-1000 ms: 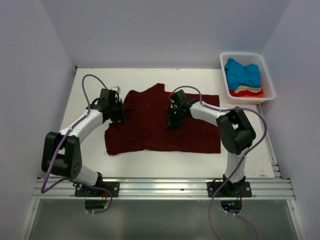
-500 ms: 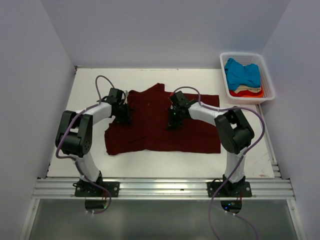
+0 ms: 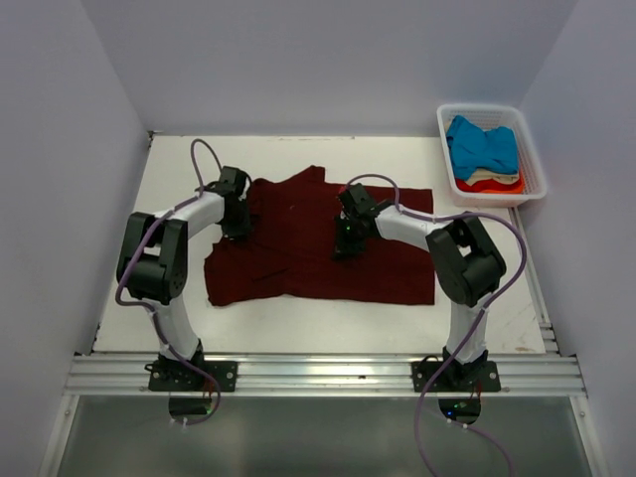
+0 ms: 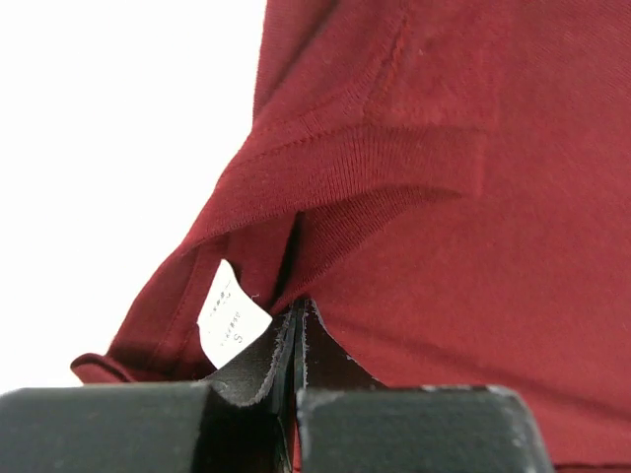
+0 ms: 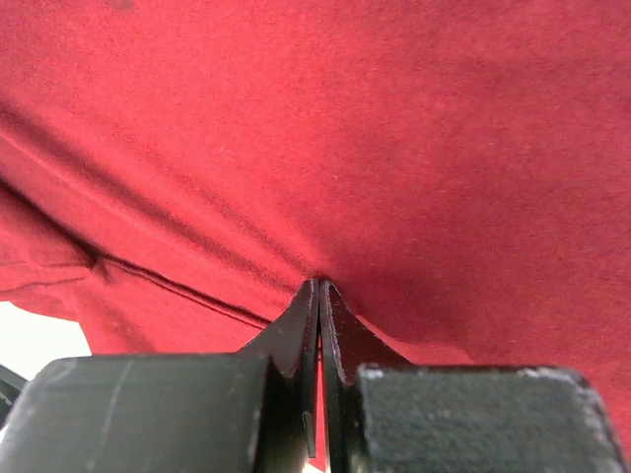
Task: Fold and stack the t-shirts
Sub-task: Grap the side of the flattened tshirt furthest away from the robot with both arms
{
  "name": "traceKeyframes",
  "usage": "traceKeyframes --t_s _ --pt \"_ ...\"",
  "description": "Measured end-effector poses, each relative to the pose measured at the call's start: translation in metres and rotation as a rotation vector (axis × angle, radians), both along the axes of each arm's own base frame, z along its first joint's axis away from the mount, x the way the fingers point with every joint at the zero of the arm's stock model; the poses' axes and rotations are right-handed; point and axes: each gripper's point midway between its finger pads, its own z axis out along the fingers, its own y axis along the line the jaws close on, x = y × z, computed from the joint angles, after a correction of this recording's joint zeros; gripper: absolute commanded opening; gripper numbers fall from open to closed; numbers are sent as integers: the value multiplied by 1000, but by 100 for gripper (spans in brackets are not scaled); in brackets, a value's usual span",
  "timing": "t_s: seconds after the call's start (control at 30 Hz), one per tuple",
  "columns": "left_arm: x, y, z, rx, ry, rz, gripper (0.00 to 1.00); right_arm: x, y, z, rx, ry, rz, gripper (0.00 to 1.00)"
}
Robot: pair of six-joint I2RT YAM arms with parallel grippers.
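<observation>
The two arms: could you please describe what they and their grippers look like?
Both the left arm and right arm have white links between chunky black joints, and a thin purple cable loops along each. The left gripper and right gripper are matte black, their flat fingers tapering thin.

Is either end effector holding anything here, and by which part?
Neither holds anything; both just press on the maroon t-shirt. The left end effector presses on the cloth beside the white label; the right end effector presses on the cloth near its middle.

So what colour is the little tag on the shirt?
The tag is white; left wrist view.
</observation>
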Motion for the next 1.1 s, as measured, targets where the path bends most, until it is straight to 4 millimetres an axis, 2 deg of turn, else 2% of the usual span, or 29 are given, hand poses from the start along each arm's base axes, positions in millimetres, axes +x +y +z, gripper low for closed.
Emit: traceKeyframes --t_s 0.47,0.73,0.9,1.1 --pt "6 55 -1 94 27 136 0 1 0 -1 -1 -33 -4 0" --pt "10 70 -1 89 32 176 0 2 -5 -2 -14 -36 -13 0" --pt "14 81 -1 62 35 209 0 2 -15 -2 -22 -36 -31 0" --pt "14 108 -1 15 40 290 0 5 -35 -3 -33 -34 -73 0"
